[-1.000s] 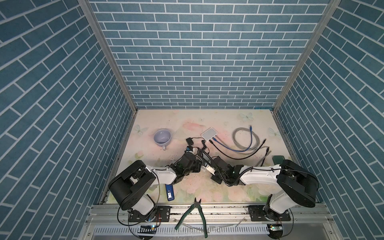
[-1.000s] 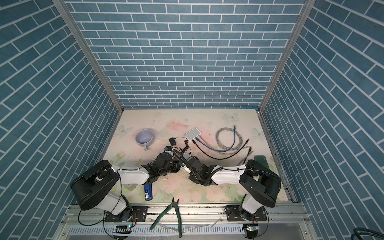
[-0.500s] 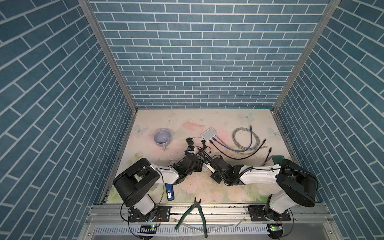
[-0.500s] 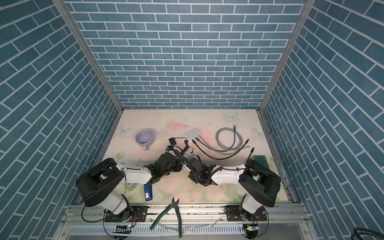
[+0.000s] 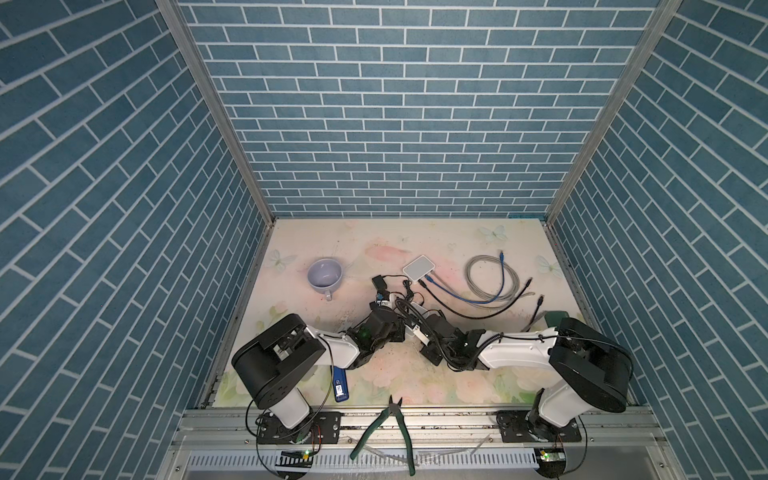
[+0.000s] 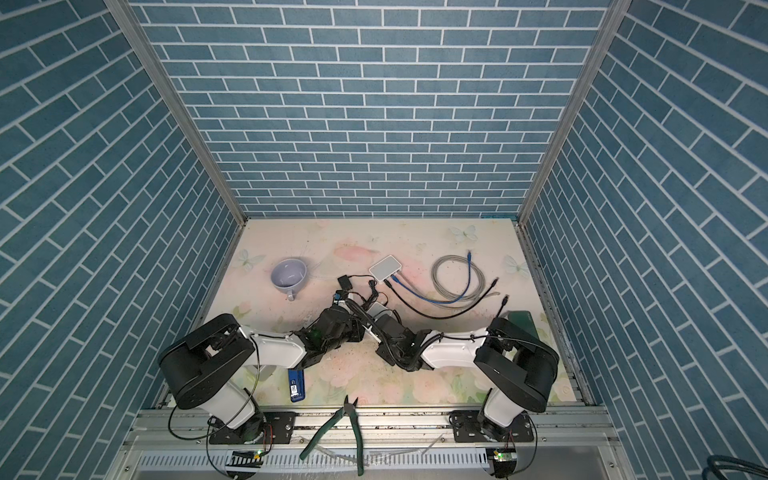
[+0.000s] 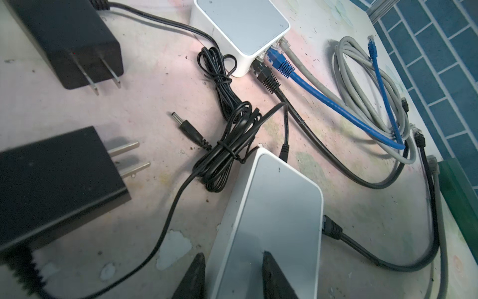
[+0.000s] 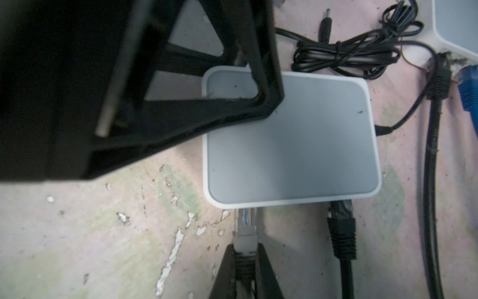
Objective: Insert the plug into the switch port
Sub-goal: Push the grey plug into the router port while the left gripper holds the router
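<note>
While the flat white rectangular plastic switch [image 8: 289,145] is gripped at one corner by the left gripper [image 7: 232,255], the clear-tipped grey cable plug [image 8: 245,225] is pinched by the right gripper [image 8: 245,248], its tip touching the switch's side. Insertion is judged in hand; a straight push is called for.

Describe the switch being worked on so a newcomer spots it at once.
On the floral table, look front and centre. The white switch lies there, the left gripper closed on one corner, the right gripper holding a clear plug at its side. Unlike the other white switch farther back, no blue cable enters it.
</note>
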You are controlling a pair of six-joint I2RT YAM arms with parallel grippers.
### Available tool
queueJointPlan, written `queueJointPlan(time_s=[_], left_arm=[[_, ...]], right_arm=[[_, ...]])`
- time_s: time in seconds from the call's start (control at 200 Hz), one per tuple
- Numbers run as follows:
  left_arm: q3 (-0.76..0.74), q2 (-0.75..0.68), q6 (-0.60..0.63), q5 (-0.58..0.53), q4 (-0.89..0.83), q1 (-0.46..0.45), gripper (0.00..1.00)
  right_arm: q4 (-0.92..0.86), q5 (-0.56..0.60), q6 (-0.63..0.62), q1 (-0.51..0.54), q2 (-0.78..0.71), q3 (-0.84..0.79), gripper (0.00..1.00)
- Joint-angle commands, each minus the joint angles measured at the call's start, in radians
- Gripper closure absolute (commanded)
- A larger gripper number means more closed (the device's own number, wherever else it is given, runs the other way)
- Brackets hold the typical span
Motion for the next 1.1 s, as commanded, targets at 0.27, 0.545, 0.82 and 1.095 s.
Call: queueJointPlan(time_s=[0.27,0.545,0.82,1.095], left_arm=[[-0.006,0.006,0.040,0.287,0.022,-0.139,0.63],[-0.008,0.023,0.049,0.317,0.076,-0.151,0.63],[-0.061,-0.055,0.043,0.229,0.039,-0.123,0.58],[-0.067,-0.244,0.082,0.149,-0.189,-0.025,0.43]], right_arm=[[0.340,-0.049,-0.091,0.014,0.078,0.132,1.00],[0.371,-0.150,-0.180,0.015,0.094,0.148,1.00],[0.332,-0.177,-0.259,0.005,0.080,0.107,1.00],[0.273,-0.214,-0.292,-0.068,0.059,0.051,1.00]])
